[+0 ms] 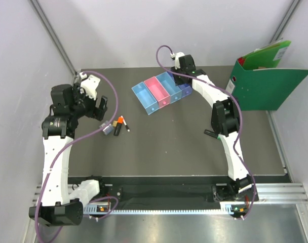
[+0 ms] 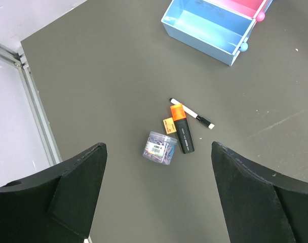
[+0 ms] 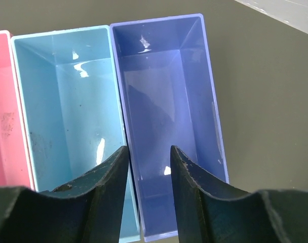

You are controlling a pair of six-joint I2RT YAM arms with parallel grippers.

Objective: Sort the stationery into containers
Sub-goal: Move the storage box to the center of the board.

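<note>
A black marker with an orange cap (image 2: 183,132), a thin white pen (image 2: 191,113), a small orange piece (image 2: 168,125) and a round clear jar of coloured clips (image 2: 160,147) lie together on the dark table. In the top view the group (image 1: 116,126) is left of centre. My left gripper (image 2: 157,152) hangs above the jar, wide open and empty. The four joined bins are light blue (image 1: 145,98), pink (image 1: 157,91), light blue (image 1: 169,86) and purple (image 3: 166,101), all empty where they show. My right gripper (image 3: 147,152) is over the purple bin's near end, slightly open and empty. A green-capped marker shows partly on the right.
A big green binder (image 1: 265,83) stands open at the back right. White walls and a metal rail (image 2: 37,111) bound the table on the left. The left wrist view shows the first blue bin (image 2: 209,28) beyond the stationery.
</note>
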